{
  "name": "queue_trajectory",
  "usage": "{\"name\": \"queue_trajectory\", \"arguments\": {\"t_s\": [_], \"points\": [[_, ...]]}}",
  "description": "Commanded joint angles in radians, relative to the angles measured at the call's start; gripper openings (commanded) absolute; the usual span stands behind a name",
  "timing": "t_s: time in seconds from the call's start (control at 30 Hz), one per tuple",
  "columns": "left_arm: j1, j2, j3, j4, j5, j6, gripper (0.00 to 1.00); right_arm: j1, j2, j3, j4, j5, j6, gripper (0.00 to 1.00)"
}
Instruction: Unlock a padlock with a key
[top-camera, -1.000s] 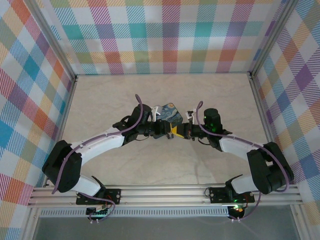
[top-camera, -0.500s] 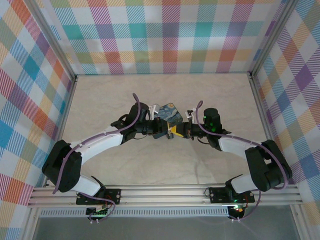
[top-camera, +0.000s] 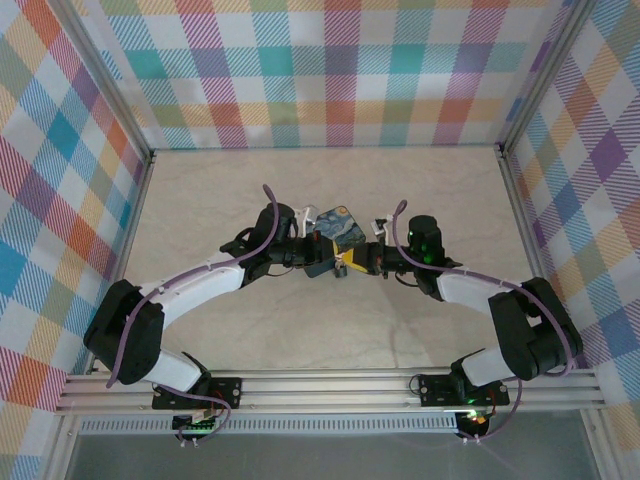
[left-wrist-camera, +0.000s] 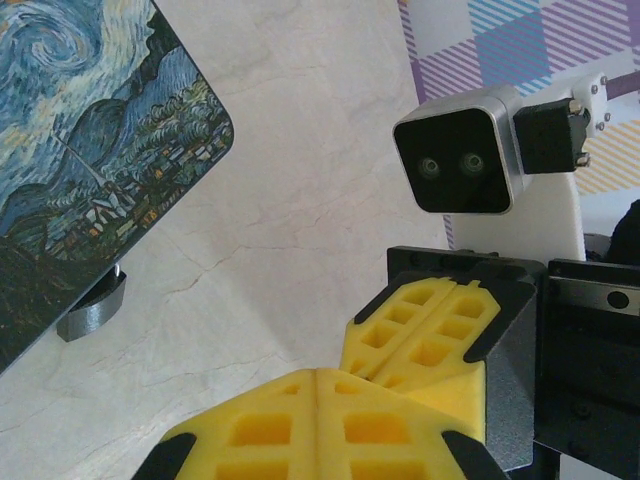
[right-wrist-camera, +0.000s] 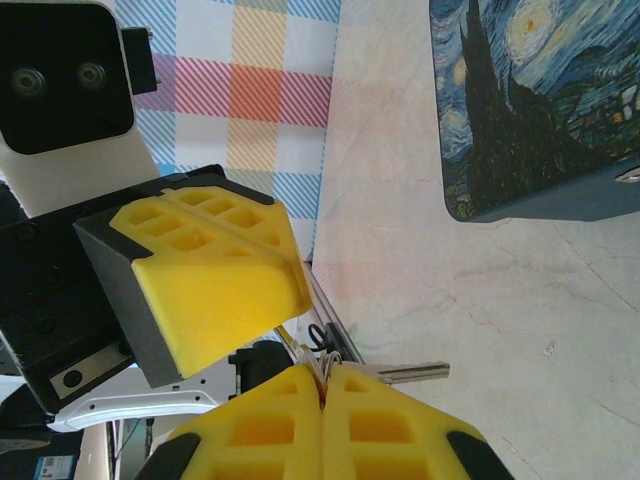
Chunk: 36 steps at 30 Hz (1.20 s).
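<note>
The right fingers are pressed flat together, and the key is pinched at their tips. Its slim silvery blade sticks out sideways from the seam, over the pale marbled bench. Just above the seam, thin silvery wire loops bunch up at the key's head, in the narrow space between the two sets of fingertips. Whether they belong to the padlock cannot be told.

The left fingers are likewise closed pad to pad, with nothing visible in their seam. In the right wrist view they appear as one yellow block tilted down toward the right fingertips and very near them. In the left wrist view the right fingers sit just beyond the left tips, nearly touching.

From above, the left arm and the right arm reach inward from their bases and meet tip to tip near the middle of the bench. Just behind that meeting point lies the tin, painted with blue and yellow swirls and turned slightly askew. In the left wrist view a small grey piece shows beneath the tin's edge, resting on the bench. Plaid walls enclose the bench on three sides.
</note>
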Motion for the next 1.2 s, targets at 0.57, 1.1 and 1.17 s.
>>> {"name": "queue_trajectory", "arguments": {"t_s": [0.57, 1.1, 1.17], "points": [[0.030, -0.013, -0.028, 0.118, 0.178, 0.006, 0.00, -0.002, 0.050, -0.022, 0.221, -0.056, 0.045, 0.00], [0.074, -0.005, -0.031, 0.131, 0.188, 0.007, 0.29, -0.003, 0.004, -0.055, 0.180, 0.030, 0.051, 0.00], [0.074, 0.000, -0.039, 0.136, 0.192, 0.007, 0.30, -0.002, 0.001, -0.055, 0.181, 0.034, 0.054, 0.00]]}}
